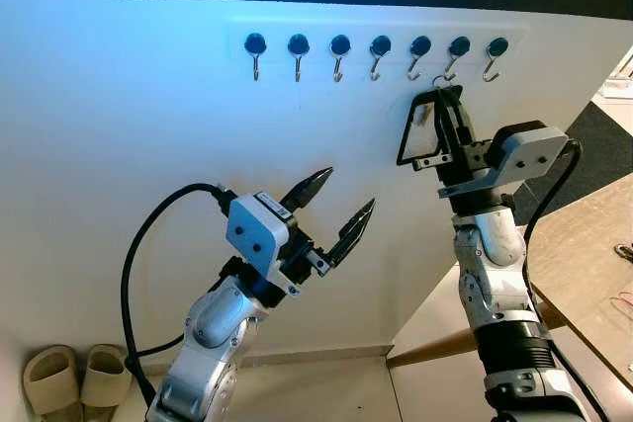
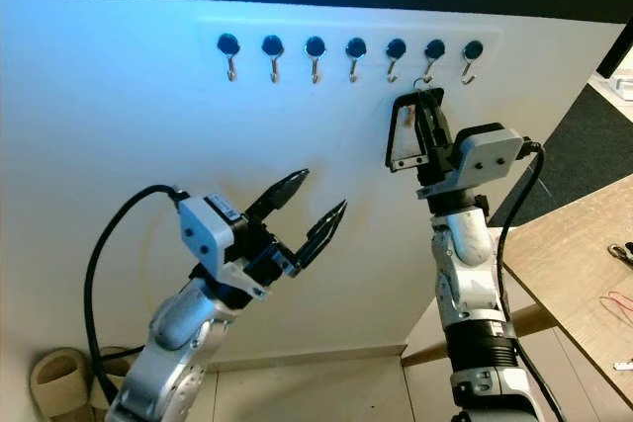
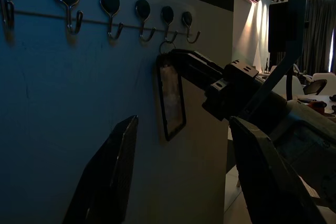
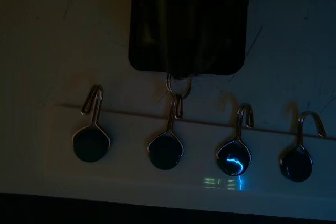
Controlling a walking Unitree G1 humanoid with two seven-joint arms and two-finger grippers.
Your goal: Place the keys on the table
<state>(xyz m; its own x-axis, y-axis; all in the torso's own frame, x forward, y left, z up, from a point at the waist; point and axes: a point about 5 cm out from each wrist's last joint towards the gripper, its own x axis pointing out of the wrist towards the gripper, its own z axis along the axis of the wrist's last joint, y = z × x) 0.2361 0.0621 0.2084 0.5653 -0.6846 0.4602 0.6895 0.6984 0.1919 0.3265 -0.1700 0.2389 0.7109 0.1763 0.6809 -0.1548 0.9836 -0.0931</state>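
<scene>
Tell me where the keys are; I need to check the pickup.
In the left eye view the keys hang by their ring from the sixth hook from the left, with the right end effector at them.

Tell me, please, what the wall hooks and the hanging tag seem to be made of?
Hooks: probably polished metal, since their thin curved stems glint, under dark glossy round caps. Tag, at the right gripper: likely a black plastic frame with a clear window; its ring looks metal.
</scene>
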